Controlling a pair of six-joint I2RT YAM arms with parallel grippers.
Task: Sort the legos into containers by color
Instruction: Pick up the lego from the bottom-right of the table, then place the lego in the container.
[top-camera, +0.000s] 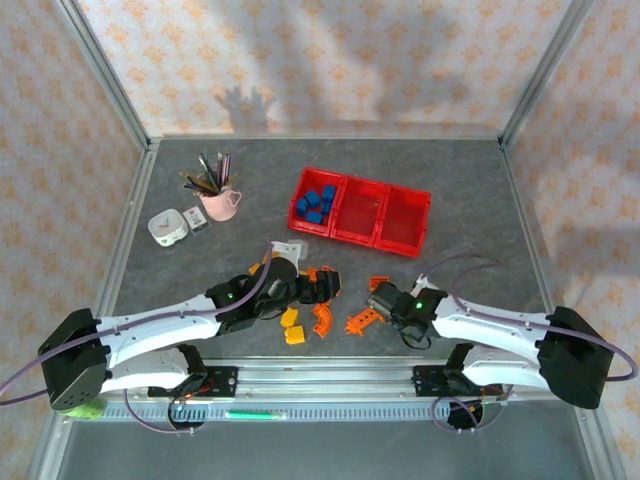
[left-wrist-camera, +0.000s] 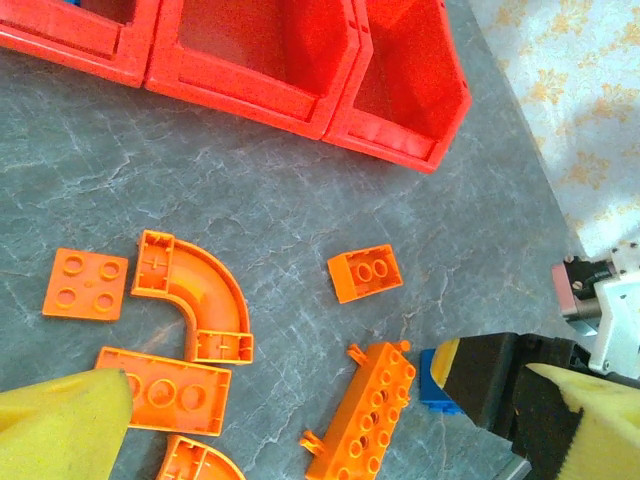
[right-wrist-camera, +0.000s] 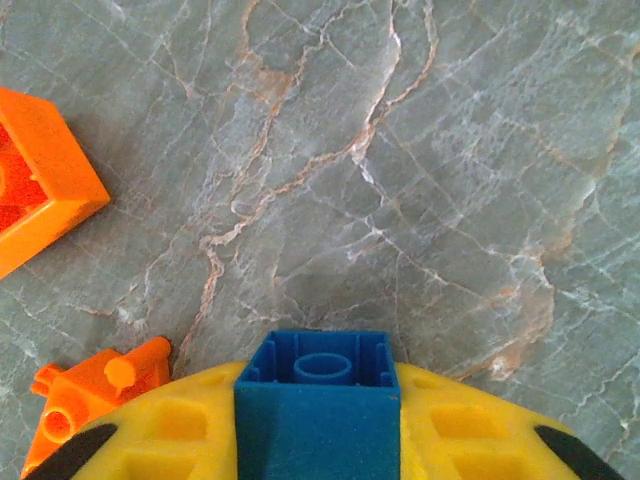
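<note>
My right gripper (right-wrist-camera: 318, 425) is shut on a blue lego (right-wrist-camera: 318, 375), which is squeezed between its yellow pads just above the table. In the top view the right gripper (top-camera: 385, 298) is low, in front of the three red containers (top-camera: 385, 212). The left bin holds several blue legos (top-camera: 316, 203). My left gripper (top-camera: 303, 290) hovers open over scattered orange legos: a curved arch (left-wrist-camera: 200, 295), a long brick (left-wrist-camera: 370, 415) and a small block (left-wrist-camera: 365, 272). Its yellow fingertips (left-wrist-camera: 60, 430) stand wide apart. Two yellow legos (top-camera: 293, 327) lie near the front.
A pink cup of pens (top-camera: 217, 200) and a small white object (top-camera: 167, 227) stand at the back left. An orange plate (right-wrist-camera: 40, 190) lies left of the right gripper. Metal frame rails border the grey table (top-camera: 470, 170).
</note>
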